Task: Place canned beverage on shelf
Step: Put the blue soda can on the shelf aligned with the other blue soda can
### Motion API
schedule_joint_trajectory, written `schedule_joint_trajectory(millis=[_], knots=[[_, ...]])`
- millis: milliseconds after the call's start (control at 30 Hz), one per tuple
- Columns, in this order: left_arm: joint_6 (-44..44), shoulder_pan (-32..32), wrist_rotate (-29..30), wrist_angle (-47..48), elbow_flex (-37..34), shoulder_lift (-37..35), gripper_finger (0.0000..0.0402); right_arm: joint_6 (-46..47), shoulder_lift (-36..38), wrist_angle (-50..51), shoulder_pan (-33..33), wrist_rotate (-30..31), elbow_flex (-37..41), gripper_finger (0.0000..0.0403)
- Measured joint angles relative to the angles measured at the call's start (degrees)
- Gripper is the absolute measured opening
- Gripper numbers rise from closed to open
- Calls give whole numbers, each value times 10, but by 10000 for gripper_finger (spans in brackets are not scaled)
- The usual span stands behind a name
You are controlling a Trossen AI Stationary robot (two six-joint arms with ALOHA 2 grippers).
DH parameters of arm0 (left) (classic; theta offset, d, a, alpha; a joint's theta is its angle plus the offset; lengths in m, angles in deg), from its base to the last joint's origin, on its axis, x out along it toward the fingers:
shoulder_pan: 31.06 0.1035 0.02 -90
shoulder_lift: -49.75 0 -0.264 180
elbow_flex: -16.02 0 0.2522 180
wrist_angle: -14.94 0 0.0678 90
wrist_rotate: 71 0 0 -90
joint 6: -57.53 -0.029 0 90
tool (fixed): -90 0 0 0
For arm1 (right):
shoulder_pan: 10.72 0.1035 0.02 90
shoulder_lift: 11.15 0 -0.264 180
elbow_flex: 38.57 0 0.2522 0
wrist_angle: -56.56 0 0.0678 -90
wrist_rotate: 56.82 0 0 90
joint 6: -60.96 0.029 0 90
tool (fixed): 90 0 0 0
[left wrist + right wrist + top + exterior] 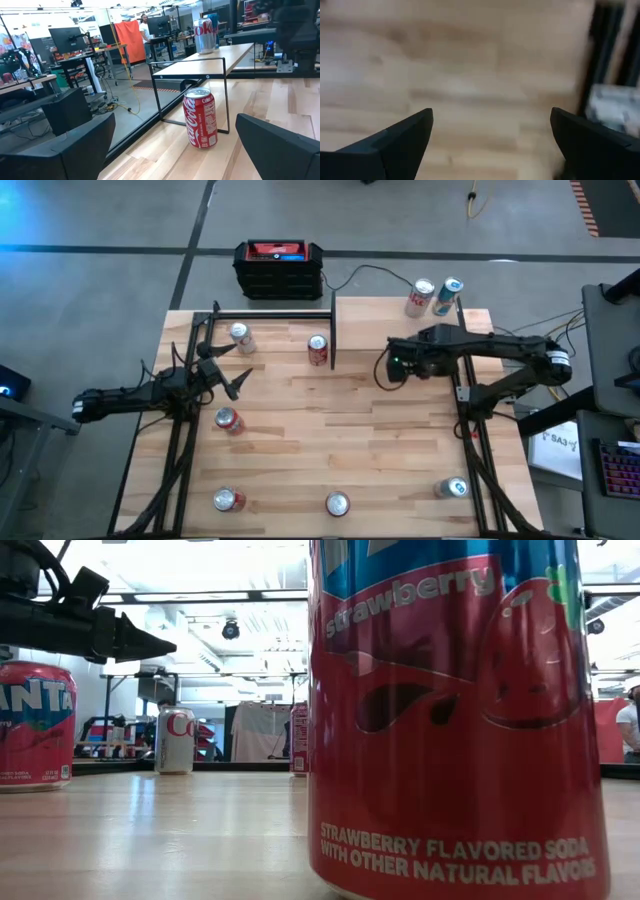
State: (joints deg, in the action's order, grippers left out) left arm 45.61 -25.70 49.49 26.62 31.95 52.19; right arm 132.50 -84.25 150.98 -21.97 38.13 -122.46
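Note:
The shelf (380,315) is a pale board on thin black posts at the table's far right; in the left wrist view (200,65) a silver Coke can (204,35) and a blue can stand on its far end. A red Coca-Cola can (318,350) stands upright on the table by the shelf's left end frame. My left gripper (236,372) is open and empty at the table's left, pointing at that can (201,117) from a distance. My right gripper (392,365) is open and empty, hovering by the shelf's near edge over bare wood (470,75).
More cans stand on the table: a silver one (240,338) at the far left, a red one (229,420) near my left gripper, and three along the near edge (228,500) (337,503) (452,488). A black-and-red box (279,268) sits behind the table.

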Motion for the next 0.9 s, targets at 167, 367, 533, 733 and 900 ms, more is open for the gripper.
schedule_joint_trajectory(millis=[167, 367, 533, 733, 900], knots=[[0, 0, 0, 0, 0, 0, 399, 54, -4, 58, 70, -85, 8, 386], [0, 0, 0, 0, 0, 0, 399, 192, -4, 60, 204, -85, 11, 386], [0, 0, 0, 0, 0, 0, 399, 347, -4, 41, 323, -62, 11, 386], [0, 0, 0, 0, 0, 0, 399, 531, -10, 26, 444, -50, 11, 386], [0, 0, 0, 0, 0, 0, 399, 624, -18, 2, 525, -65, 11, 386]])
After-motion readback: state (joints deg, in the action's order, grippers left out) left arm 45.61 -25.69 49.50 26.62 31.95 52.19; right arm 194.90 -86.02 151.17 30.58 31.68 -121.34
